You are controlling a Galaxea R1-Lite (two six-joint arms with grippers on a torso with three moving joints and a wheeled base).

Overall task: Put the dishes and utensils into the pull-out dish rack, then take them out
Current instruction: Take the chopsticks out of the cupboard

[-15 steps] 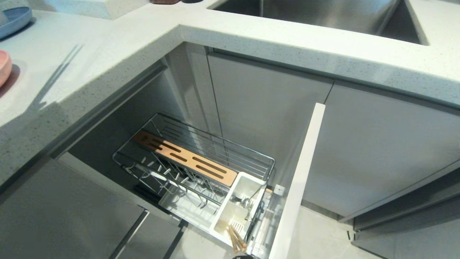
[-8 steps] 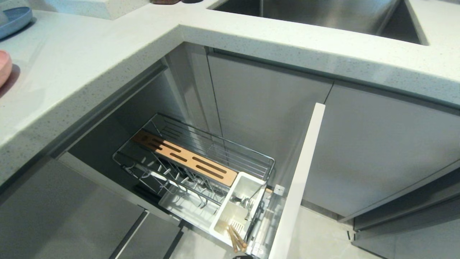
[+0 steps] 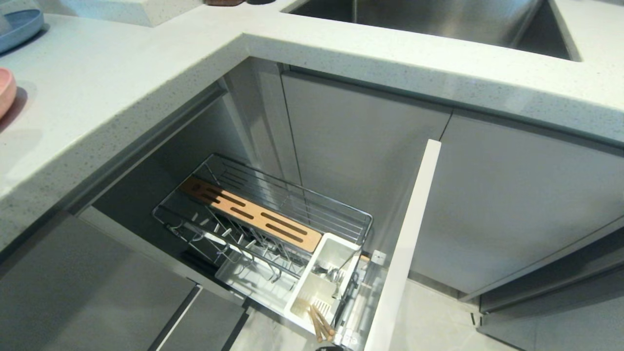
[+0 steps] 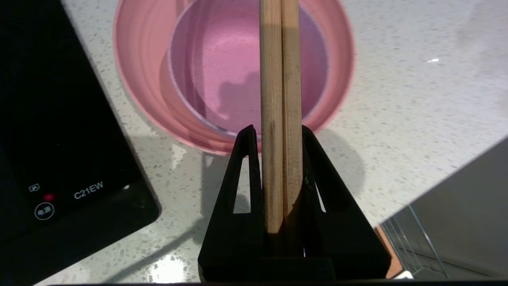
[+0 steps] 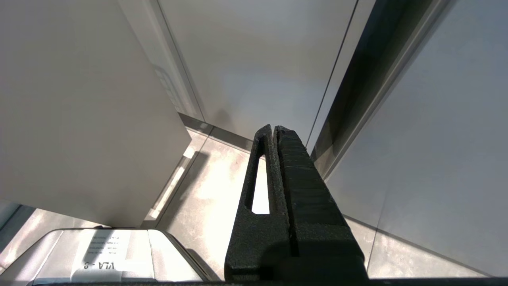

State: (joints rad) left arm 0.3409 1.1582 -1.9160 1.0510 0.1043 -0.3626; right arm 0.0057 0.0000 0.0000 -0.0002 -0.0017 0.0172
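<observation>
The left hand (image 4: 274, 137) gripped a pair of chopsticks (image 4: 279, 87), their long axis running straight out beyond its fingertips. The pink bowl (image 4: 151, 99) sat on the table (image 4: 416, 91) directly ahead of the hand. The right hand (image 5: 274, 131) hung closed and empty, away from the work.

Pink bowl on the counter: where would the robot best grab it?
Probably at the rim, coming down from above, one finger inside the wall, one outside. The pink bowl stands upright, mouth up, and its round sloping sides offer a sideways grip little.
</observation>
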